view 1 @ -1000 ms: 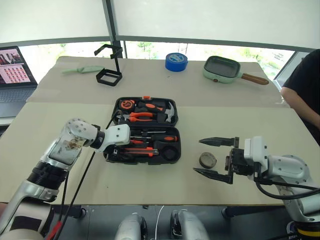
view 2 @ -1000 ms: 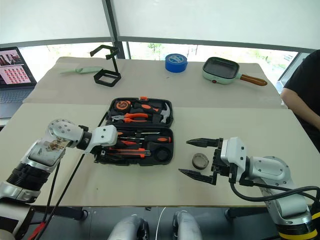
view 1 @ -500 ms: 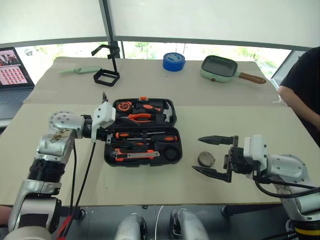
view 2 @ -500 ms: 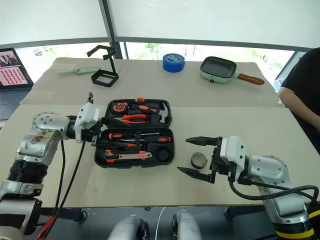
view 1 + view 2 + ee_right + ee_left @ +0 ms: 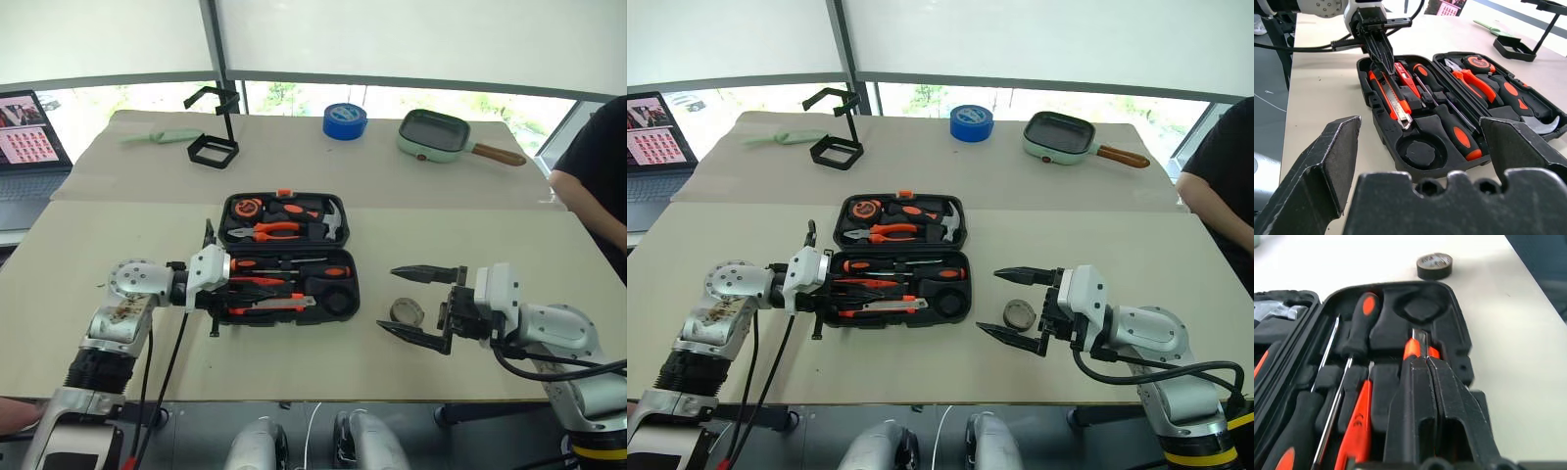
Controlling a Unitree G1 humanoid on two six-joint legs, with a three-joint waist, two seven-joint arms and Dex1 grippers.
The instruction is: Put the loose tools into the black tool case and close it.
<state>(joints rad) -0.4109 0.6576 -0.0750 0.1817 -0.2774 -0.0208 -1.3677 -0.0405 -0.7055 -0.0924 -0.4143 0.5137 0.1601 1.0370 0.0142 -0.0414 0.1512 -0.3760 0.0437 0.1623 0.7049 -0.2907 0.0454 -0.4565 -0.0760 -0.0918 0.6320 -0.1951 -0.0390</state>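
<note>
- My left gripper (image 5: 215, 294) sits at the lower left of the head view, its fingers pressed together with nothing between them. In the left wrist view the tips hover right over the near half of the black tool case (image 5: 286, 258), just above the orange-and-black utility knife (image 5: 1419, 346).
- I read that closed pinch as a poking tool: shut fingers can press the knife down into its moulded slot, which an open pair could not do as neatly.
- The case lies open at the centre of the table (image 5: 118, 255), lid half towards the top of the frame with pliers and a hammer, tray half nearer me.
- The long thin screwdriver (image 5: 1334, 396) and the fat black-orange screwdriver (image 5: 1359, 325) already lie in their slots, side by side.
- The round recess (image 5: 1419, 152) at the tray's right end is bare. I judge it is meant for the small dark grey tape roll (image 5: 405, 312), which lies flat on the table just right of the case.
- My right gripper (image 5: 423, 305) waits at the lower right with its fingers spread as wide as they go, up above the roll, holding nothing. That pose looks like a set-up for the grab.
- The big blue tape roll (image 5: 345, 119) at upper centre stays out of this.
</note>
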